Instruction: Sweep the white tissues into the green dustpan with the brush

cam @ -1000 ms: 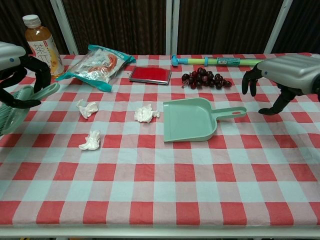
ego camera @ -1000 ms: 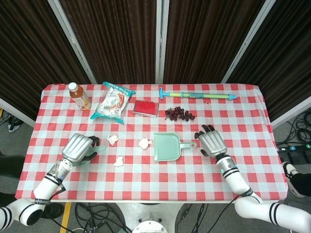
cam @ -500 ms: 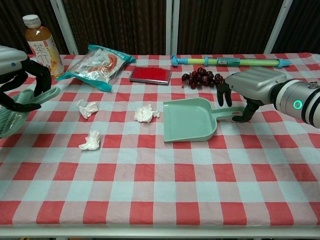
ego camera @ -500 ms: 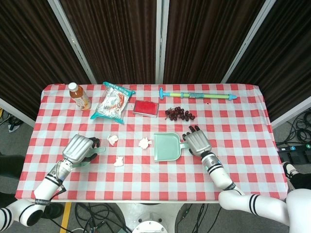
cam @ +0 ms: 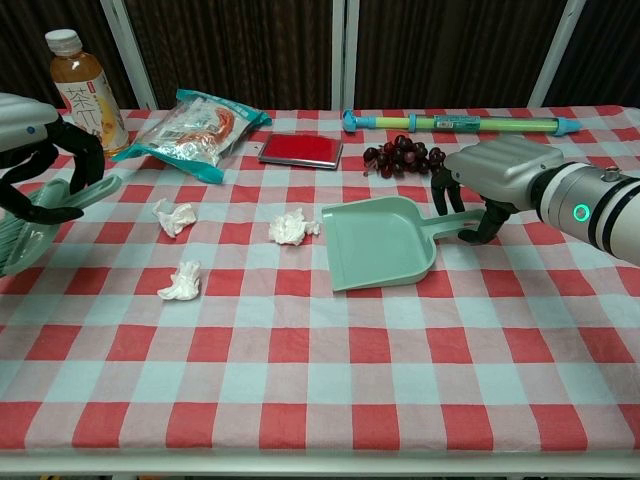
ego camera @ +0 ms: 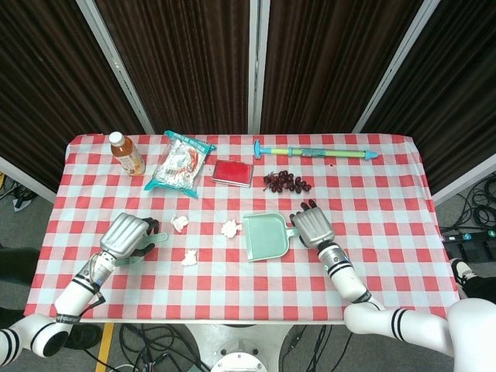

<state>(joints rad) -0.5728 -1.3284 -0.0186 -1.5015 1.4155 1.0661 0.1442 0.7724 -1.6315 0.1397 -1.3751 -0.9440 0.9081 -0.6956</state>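
Three crumpled white tissues lie left of centre: one (cam: 175, 216) far left, one (cam: 291, 227) just off the dustpan's mouth, one (cam: 182, 282) nearer the front. The green dustpan (cam: 380, 243) lies flat, mouth to the left and slightly turned. My right hand (cam: 490, 175) grips its handle, fingers on the far side and thumb on the near side. At the left edge my left hand (cam: 35, 150) holds the green brush (cam: 20, 235), bristles low over the cloth. The head view shows the dustpan (ego camera: 265, 235), right hand (ego camera: 311, 226) and left hand (ego camera: 124, 235).
Along the back stand a tea bottle (cam: 85, 85), a snack bag (cam: 190, 125), a red box (cam: 300, 150), dark grapes (cam: 410, 157) just behind the dustpan handle, and a long green-blue tube (cam: 460, 122). The checked cloth (cam: 320, 380) covers the table.
My right hand moved left from beside the dustpan onto its handle and closed around it. The dustpan turned slightly. The left hand with the brush barely shifted.
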